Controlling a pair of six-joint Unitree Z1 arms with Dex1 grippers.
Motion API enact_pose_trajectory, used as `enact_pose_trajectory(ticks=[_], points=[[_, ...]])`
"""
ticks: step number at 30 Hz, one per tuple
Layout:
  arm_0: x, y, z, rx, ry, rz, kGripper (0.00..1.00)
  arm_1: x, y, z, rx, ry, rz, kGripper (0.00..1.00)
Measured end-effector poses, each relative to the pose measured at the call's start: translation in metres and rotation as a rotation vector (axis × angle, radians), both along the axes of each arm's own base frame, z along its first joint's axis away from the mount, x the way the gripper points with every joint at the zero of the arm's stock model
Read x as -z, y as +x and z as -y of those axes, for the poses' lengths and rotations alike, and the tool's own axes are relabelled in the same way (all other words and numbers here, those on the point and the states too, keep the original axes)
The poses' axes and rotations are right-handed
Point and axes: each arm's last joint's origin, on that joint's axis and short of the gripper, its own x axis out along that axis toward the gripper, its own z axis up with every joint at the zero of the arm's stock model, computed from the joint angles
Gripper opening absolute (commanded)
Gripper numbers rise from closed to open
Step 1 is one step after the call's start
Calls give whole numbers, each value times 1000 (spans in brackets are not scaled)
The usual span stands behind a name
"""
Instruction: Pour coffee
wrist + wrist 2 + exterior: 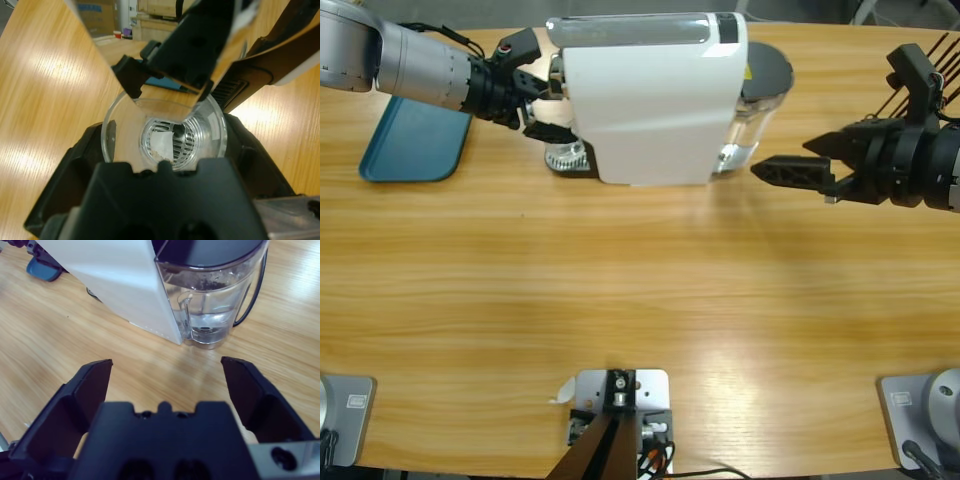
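Landmark: the white coffee machine (pixel 655 100) at the far edge of the worktop (pixel 640 290).

Nearest to the camera, the worktop in front of the machine is bare wood. The right gripper (pixel 790 172) hovers off the machine's water-tank end, jaws wide apart and holding nothing, likely parked clear of the pour.

The left gripper (pixel 535 95) is at the machine's spout end, jaws clamped on a clear tumbler (pixel 165 135) sitting on the slotted drip tray (pixel 167 142) under the spout (pixel 185 55), placed there to catch the brew. No coffee visible in the tumbler; its base shows clear.

Partly under the left arm, a blue tray (pixel 415 140) lies unused. The water tank (pixel 215 295) holds water.
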Motion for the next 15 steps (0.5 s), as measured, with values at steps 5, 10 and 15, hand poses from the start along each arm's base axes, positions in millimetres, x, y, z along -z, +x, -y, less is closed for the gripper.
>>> enact_pose_trajectory(ticks=[5, 10, 15], points=[[0, -1, 0, 1, 1, -2, 747, 0, 0, 0, 0, 0, 0, 1000], [2, -2, 0, 3, 3, -7, 752, 1, 0, 0, 0, -2, -2, 1000], [3, -3, 0, 7, 1, -12, 972, 1, 0, 0, 2, -3, -2, 1000]])
